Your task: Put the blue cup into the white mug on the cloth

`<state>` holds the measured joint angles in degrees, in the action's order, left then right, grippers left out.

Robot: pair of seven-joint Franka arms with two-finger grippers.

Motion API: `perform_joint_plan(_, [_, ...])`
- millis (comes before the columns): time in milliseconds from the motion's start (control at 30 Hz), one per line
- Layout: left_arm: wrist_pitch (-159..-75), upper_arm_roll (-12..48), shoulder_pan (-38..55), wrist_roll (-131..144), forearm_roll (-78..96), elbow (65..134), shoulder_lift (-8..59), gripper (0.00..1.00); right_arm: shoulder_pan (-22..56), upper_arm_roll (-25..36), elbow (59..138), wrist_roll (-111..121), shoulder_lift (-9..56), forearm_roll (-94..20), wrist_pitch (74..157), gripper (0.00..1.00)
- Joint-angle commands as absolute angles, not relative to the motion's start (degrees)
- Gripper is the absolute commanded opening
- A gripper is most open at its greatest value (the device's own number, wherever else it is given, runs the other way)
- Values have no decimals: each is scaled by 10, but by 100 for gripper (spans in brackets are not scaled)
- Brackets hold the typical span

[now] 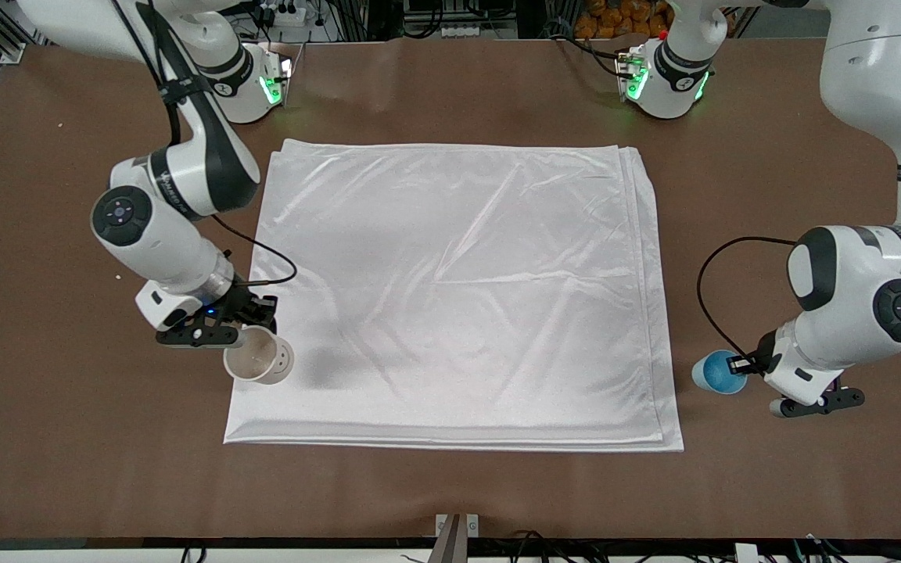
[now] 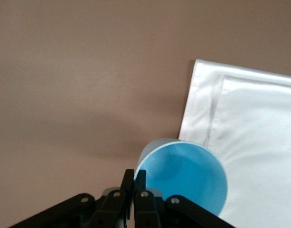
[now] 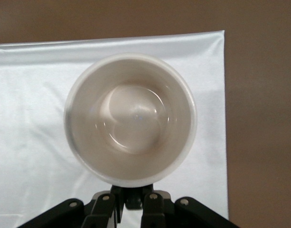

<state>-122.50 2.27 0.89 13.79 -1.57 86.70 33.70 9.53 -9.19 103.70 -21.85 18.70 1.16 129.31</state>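
white mug (image 1: 259, 364) at cloth (image 1: 458, 297) edge (held), blue cup (image 1: 719, 372) off-cloth

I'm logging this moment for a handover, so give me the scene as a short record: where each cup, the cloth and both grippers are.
blue cup: gripped at its rim by the left gripper, off the cloth, at the left arm's end of the table
white mug: gripped by the right gripper, over the cloth's edge at the right arm's end
cloth: spread on the table's middle, layered, lightly wrinkled
table: brown
blue cup in mug: not yet
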Motion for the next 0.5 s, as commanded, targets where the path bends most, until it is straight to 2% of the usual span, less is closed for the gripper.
perform_joint_plan(0, [-1203,20,33,186,-5,867,322,0,148,-92,1007,-316,194,24,1279,0])
perform_joint_plan(467, [-1199,20,101,337,-8,867,308,0,288,-92,907,-542,295,137,1280,0])
